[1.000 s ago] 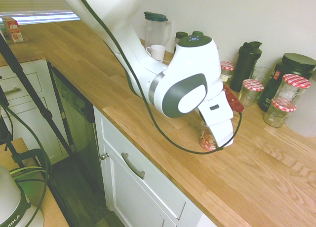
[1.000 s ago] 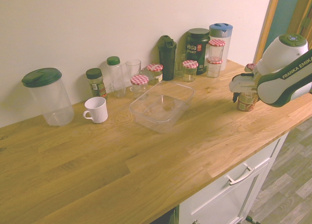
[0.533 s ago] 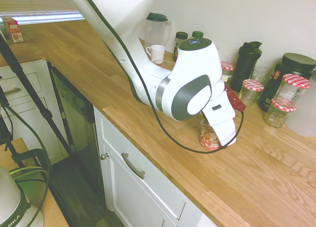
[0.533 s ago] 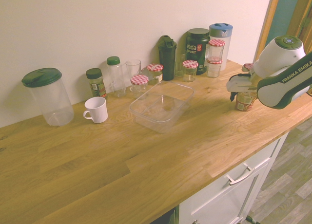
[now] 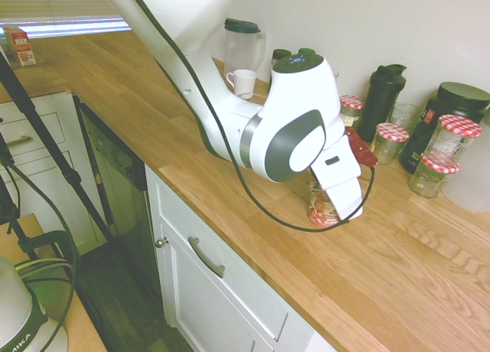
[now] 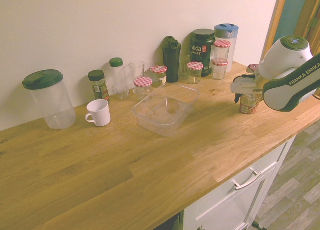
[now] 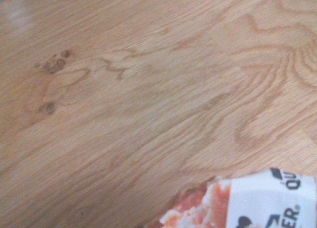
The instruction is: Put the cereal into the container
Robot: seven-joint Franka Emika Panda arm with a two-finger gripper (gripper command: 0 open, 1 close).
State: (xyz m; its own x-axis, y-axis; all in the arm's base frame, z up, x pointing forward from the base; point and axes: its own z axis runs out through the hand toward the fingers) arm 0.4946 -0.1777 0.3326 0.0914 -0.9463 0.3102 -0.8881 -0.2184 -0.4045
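The cereal (image 6: 247, 104) is a small cup with red, orange and white print. My gripper (image 6: 246, 96) is open at it just above the wooden counter, near the right end in the second exterior view. In the first exterior view the cereal (image 5: 321, 211) shows under the white hand, and its printed side (image 7: 247, 203) fills a corner of the wrist view. The container (image 6: 145, 121), a shallow clear tub, stands on the counter well to the left of the cup, apart from it. It holds nothing.
Along the wall stand jars with red-checked lids (image 6: 195, 66), a black shaker (image 6: 171, 52), a dark tub (image 6: 202, 49), a drinking glass (image 6: 136, 70), a white mug (image 6: 98, 112) and a green-lidded pitcher (image 6: 50, 100). The counter's front edge (image 6: 240, 170) runs close below the arm.
The gripper has nudged the cereal a short way left along the counter toward the container in the second exterior view. Nothing else has moved.
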